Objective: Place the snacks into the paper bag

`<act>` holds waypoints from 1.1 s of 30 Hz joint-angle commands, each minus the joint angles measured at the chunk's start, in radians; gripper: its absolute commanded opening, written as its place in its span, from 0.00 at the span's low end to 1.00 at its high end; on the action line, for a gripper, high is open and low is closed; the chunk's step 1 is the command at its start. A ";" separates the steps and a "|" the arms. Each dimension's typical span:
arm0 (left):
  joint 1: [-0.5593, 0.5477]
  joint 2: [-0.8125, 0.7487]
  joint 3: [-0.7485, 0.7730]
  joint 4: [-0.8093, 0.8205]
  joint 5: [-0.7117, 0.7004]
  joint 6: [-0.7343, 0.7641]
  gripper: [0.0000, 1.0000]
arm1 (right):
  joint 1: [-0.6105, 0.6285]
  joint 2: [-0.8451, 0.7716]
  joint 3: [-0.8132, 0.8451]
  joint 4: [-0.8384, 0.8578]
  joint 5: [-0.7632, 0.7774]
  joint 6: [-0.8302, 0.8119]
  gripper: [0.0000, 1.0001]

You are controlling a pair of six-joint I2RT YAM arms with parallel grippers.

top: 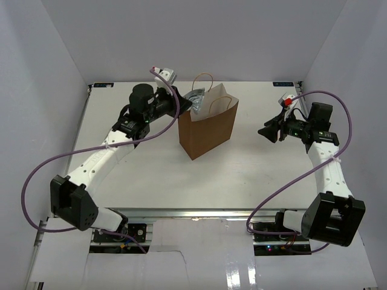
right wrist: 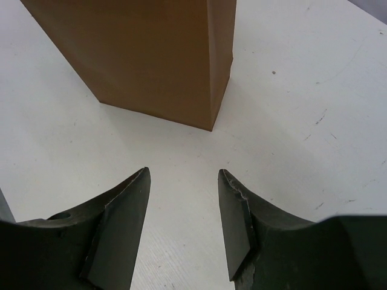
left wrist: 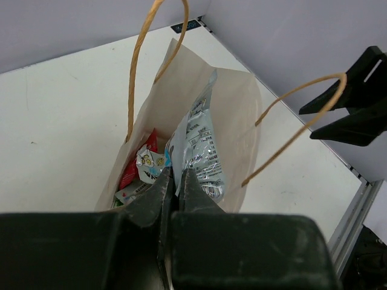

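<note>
Left gripper (left wrist: pixel 175 181) is pinched tight on the silver packet (left wrist: pixel 201 145), which hangs half inside the mouth of the bag (left wrist: pixel 242 109), not yet let go. Below it, red and other packets (left wrist: pixel 145 166) already lie at the bottom. The bag stands upright on the table (top: pixel 181 181); no packet shows outside it, so this looks like the last one. Right gripper (right wrist: pixel 184 175) hovers well to the side, jaws apart, empty

The left arm (top: pixel 97 160) and right arm (top: pixel 329 172) share white link shells and black joint housings. A purple cable (top: pixel 25 188) loops beside each. The left claw (left wrist: pixel 175 174) and right claw (right wrist: pixel 183 175) have dark wedge-shaped fingers.
</note>
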 commanded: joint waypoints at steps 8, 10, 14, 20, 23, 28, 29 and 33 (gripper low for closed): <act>-0.027 0.102 0.124 -0.010 -0.057 0.007 0.11 | 0.002 -0.030 -0.025 -0.009 -0.021 -0.021 0.55; -0.036 0.105 0.124 -0.010 -0.067 0.005 0.21 | 0.002 -0.026 -0.025 -0.007 -0.021 -0.018 0.55; -0.043 0.108 0.141 -0.023 -0.080 -0.010 0.48 | 0.002 -0.015 -0.022 -0.002 -0.021 -0.014 0.55; -0.043 0.095 0.202 -0.060 -0.099 -0.002 0.59 | 0.002 -0.012 -0.017 -0.004 -0.015 -0.017 0.55; -0.040 0.053 0.238 -0.115 -0.182 0.025 0.63 | 0.002 -0.015 -0.019 -0.007 -0.011 -0.018 0.55; 0.152 -0.060 0.077 -0.247 -0.342 -0.132 0.78 | 0.002 -0.014 -0.037 0.002 -0.013 -0.020 0.55; 0.274 -0.104 0.030 -0.257 -0.301 -0.174 0.78 | 0.003 -0.011 -0.040 0.004 -0.015 -0.018 0.55; 0.547 -0.177 -0.202 -0.295 -0.277 -0.406 0.87 | 0.006 0.000 -0.048 0.007 -0.013 -0.018 0.55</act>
